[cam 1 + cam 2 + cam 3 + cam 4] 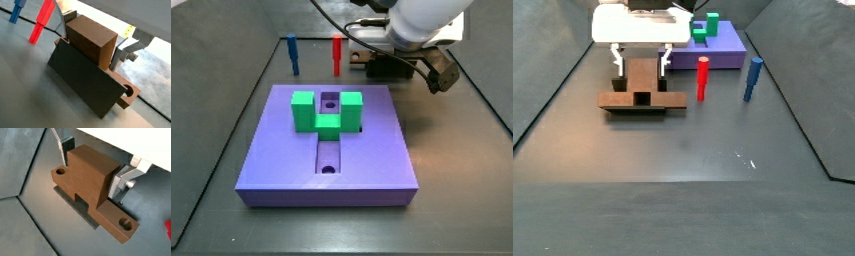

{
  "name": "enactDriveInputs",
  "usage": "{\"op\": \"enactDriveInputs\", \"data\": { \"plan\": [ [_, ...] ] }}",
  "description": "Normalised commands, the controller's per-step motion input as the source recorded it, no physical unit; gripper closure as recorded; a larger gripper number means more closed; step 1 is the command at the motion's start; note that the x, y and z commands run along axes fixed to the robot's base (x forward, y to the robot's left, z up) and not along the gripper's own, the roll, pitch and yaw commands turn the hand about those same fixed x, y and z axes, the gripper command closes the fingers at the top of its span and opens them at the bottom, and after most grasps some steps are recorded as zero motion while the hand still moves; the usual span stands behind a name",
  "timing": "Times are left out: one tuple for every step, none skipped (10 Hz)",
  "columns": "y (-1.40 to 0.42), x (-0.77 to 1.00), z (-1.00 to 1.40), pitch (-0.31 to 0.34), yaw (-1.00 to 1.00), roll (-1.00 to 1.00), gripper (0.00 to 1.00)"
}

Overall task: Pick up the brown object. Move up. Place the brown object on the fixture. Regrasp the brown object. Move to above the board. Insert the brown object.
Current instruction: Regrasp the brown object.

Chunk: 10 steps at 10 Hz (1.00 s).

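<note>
The brown object (90,40) is a tall block on a flat base with a hole at each end (90,173). It rests on the dark fixture (83,82), whose plate leans against its side; the fixture also shows under its base (81,208). My gripper (91,50) straddles the upright block, with a silver finger (119,182) on each side and the jaws open. In a side view the gripper (643,62) stands low over the brown object (640,88), left of the pegs. In a side view (398,60) it sits behind the board.
A purple board (278,150) with green pieces (318,112) and a slot lies apart from the fixture; it also shows in a side view (727,42). A red peg (703,78) and a blue peg (754,80) stand upright beside the fixture.
</note>
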Motion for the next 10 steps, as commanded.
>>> {"op": "enactDriveInputs", "data": {
  "plan": [
    [0.00, 0.00, 0.00, 0.040, 0.00, 0.05, 0.00],
    [0.00, 0.00, 0.00, 0.000, 0.00, 0.00, 0.00],
    [0.00, 0.00, 0.00, 0.000, 0.00, 0.00, 1.00],
    [0.00, 0.00, 0.00, 0.000, 0.00, 0.00, 1.00],
    [0.00, 0.00, 0.00, 0.000, 0.00, 0.00, 1.00],
    [0.00, 0.00, 0.00, 0.000, 0.00, 0.00, 1.00],
    [0.00, 0.00, 0.00, 0.000, 0.00, 0.00, 1.00],
    [0.00, 0.00, 0.00, 0.000, 0.00, 0.00, 1.00],
    [0.00, 0.00, 0.00, 0.000, 0.00, 0.00, 1.00],
    [0.00, 0.00, 0.00, 0.000, 0.00, 0.00, 1.00]
  ]
}}
